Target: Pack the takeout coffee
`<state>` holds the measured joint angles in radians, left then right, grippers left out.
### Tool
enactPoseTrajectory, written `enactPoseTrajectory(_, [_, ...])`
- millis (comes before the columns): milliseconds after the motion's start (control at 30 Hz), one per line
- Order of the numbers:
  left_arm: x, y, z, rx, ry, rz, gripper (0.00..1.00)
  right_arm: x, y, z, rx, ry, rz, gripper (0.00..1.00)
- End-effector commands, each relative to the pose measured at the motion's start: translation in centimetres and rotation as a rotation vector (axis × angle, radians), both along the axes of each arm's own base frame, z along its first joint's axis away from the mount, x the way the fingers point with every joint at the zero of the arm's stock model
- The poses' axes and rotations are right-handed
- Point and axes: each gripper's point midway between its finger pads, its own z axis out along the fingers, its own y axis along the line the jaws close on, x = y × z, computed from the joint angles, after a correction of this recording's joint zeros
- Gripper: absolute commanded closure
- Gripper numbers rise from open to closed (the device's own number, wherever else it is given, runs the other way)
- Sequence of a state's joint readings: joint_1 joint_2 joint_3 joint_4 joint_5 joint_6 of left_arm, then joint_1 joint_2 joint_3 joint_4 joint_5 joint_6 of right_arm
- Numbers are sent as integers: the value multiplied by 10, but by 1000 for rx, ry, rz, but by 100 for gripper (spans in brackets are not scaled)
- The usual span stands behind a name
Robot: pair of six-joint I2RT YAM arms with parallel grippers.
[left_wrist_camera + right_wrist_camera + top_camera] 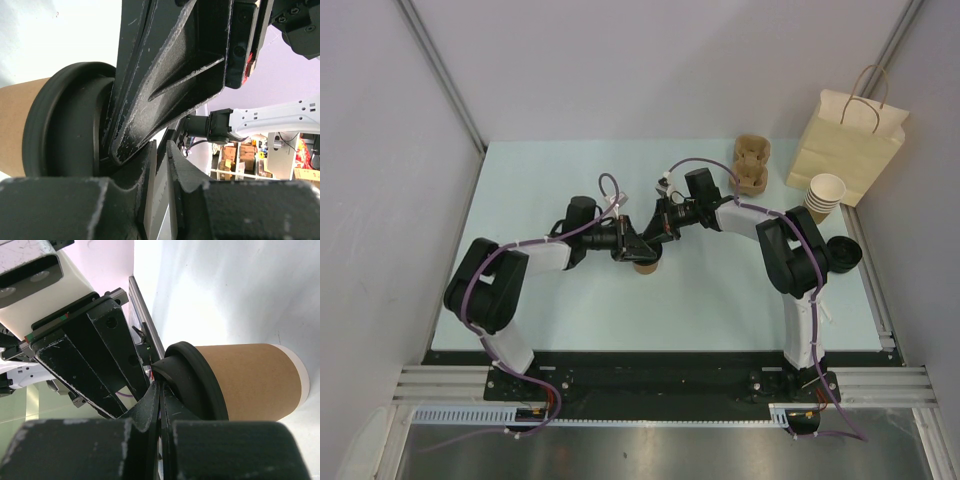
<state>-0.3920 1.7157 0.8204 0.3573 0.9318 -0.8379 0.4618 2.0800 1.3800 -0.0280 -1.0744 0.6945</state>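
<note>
Right now the takeout coffee (645, 266), a brown paper cup under a black lid (196, 382), stands upright at the middle of the desk (720, 305), with both arms meeting over it. The right gripper (658, 238) is closed on nothing, its joined tips against the lid. The left gripper (635, 250) reaches the lid's rim with its fingers a narrow slit apart; whether they pinch it cannot be told. A paper bag (845, 145) stands at the far right corner.

Pale table (720, 300); on it: paper bag (845, 145); cup stack (825, 195); cup carrier (752, 163); kraft cup (646, 265).
</note>
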Motion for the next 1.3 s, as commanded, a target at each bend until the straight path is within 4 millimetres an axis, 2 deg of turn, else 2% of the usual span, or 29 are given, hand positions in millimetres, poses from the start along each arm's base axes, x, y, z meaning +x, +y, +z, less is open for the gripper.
enactPoseTrajectory(0, [8,5,-24,74,29,52,79,6,-6,-24,-74,-5,-38,100])
enactPoseTrajectory(200, [-1,18,-65,156,153,92,82,5,-9,-31,-92,-4,-35,100])
enactPoseTrajectory(500, [-8,43,-110,326,234,149,88,5,-12,-38,-111,-3,-37,100])
enactPoseTrajectory(733, [-22,61,-141,448,303,168,89,5,-12,-42,-118,1,-36,100])
enactPoseTrajectory(967, [-28,81,-165,547,355,195,89,5,-12,-45,-122,1,-38,100])
enactPoseTrajectory(1267, [-32,97,-181,637,384,214,90,3,-10,-51,-128,13,-34,100])
